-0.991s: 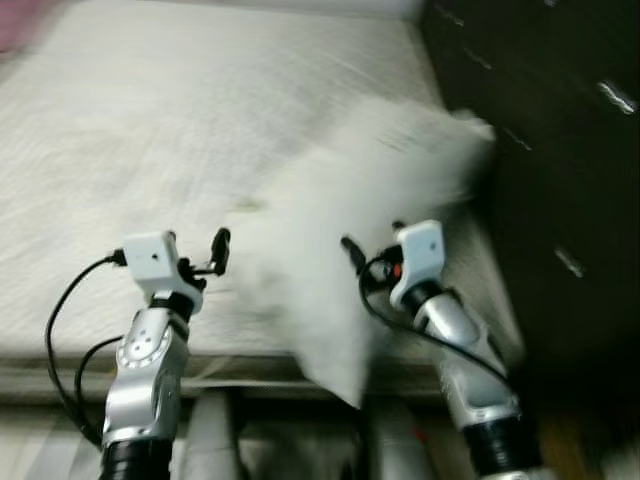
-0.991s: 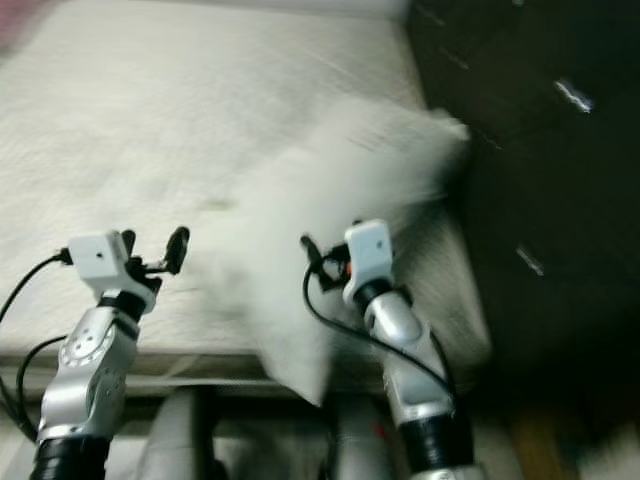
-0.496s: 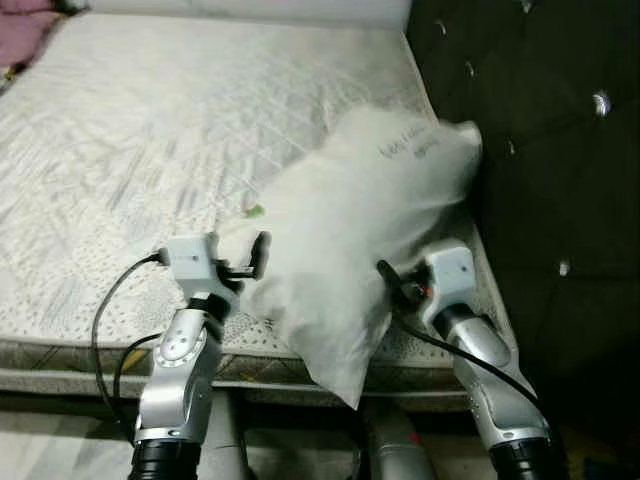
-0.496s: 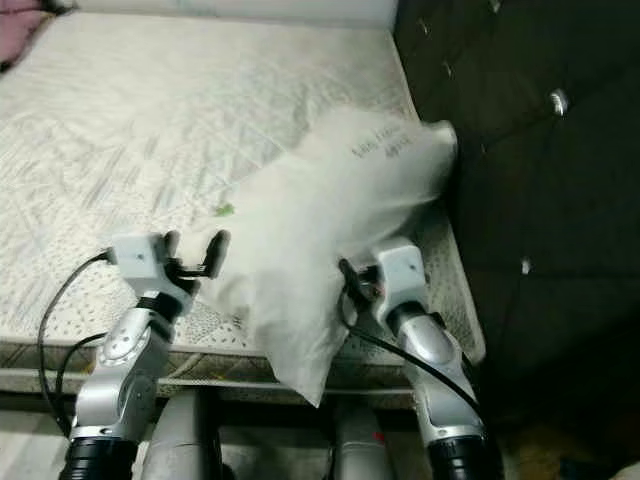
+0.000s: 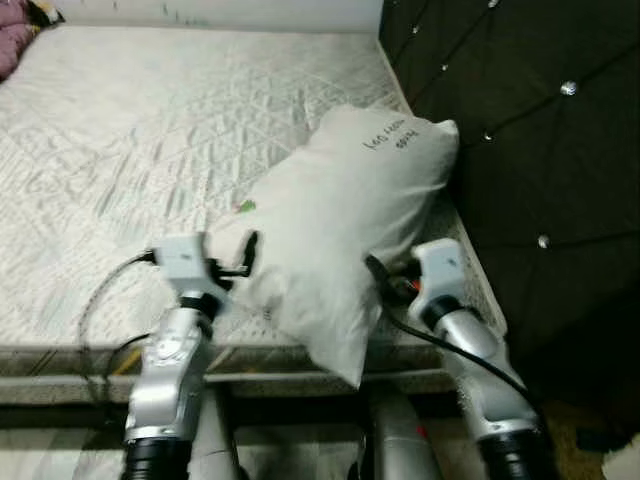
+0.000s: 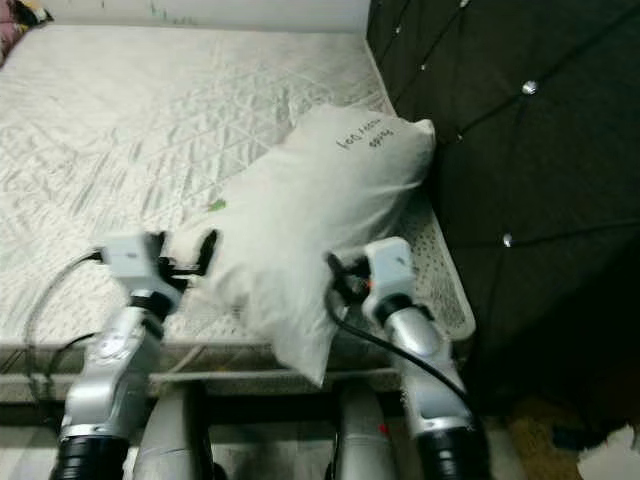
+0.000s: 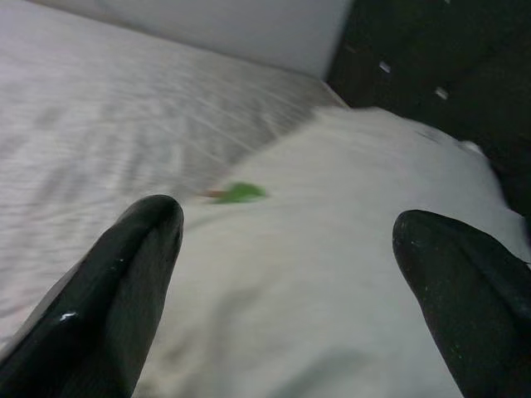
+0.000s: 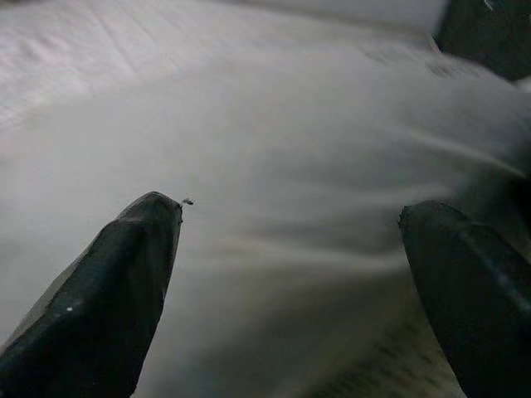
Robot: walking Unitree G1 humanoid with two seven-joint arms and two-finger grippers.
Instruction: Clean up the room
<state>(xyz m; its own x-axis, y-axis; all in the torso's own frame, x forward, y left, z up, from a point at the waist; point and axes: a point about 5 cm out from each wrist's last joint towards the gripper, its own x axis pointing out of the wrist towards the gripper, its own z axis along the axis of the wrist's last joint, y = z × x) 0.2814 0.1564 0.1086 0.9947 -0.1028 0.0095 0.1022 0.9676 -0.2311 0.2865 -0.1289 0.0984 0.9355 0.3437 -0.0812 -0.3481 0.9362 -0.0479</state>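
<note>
Left gripper (image 5: 238, 258) near left, fingers (image 7: 124, 274) spread wide, right at the near-left edge of the plump white fabric pillow (image 5: 345, 220). Right gripper (image 5: 385, 280) near right, fingers (image 8: 116, 290) also spread, close against the pillow's near-right side. Pillow lies diagonally on the white quilted mattress (image 5: 150, 150), near corner hanging over the near edge, far corner with dark handwriting against the dark tufted headboard (image 5: 510, 130) on the right. Small green scrap (image 5: 245, 207) just left of the pillow.
</note>
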